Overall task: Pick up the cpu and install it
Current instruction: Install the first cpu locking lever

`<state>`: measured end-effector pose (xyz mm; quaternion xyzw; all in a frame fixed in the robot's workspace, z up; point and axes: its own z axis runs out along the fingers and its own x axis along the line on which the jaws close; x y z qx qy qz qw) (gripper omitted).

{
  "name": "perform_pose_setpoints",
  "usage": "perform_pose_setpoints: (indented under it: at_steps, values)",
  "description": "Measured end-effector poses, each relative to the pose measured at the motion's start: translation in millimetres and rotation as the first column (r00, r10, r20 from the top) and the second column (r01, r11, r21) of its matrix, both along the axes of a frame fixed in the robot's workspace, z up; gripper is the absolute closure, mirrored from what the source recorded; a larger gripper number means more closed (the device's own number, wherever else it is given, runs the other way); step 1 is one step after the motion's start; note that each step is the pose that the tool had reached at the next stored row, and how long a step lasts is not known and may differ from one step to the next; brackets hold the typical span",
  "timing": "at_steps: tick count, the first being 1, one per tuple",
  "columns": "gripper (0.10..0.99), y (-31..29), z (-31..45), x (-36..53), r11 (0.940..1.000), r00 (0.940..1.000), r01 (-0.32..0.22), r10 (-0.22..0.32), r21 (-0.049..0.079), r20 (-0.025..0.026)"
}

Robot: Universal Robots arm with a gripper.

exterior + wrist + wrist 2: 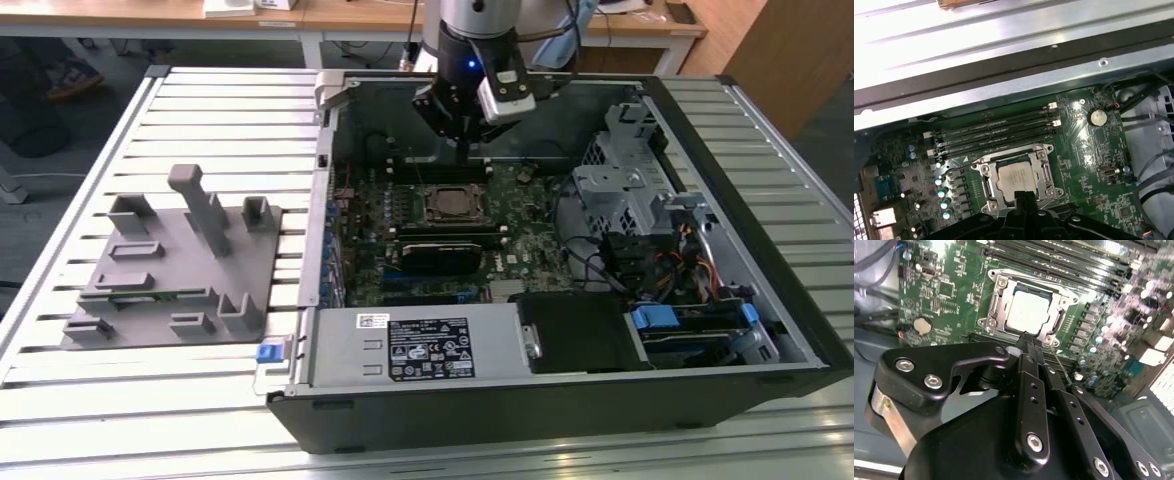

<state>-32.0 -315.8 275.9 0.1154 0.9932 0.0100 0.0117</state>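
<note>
cpu (1026,312) seated in socket (995,300), gripper (1026,336) closed and empty, tip near cpu's edge

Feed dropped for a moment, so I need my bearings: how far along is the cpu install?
Done, it seems: the cpu lies flat inside the socket frame on the motherboard. In hand: nothing; the gripper hangs above the chip, fingers shut and empty. Left: I cannot tell whether the chip is fully seated or the frame latched.
</note>
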Motion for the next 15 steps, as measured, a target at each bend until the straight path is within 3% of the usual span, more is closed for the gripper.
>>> perform_pose_setpoints:
  at_steps: [4, 9, 15]
  values:
    - [0.98, 0.0, 0.0, 0.0, 0.9973, 0.9973, -0.073, 0.073, 0.0, 0.0]
    - [0.98, 0.0, 0.0, 0.0, 0.9868, 0.9868, -0.162, 0.162, 0.0, 0.0001]
    - [0.98, 0.0, -0.2, -7.7, 0.9832, 0.9832, -0.183, 0.183, 0.0, 0.0]
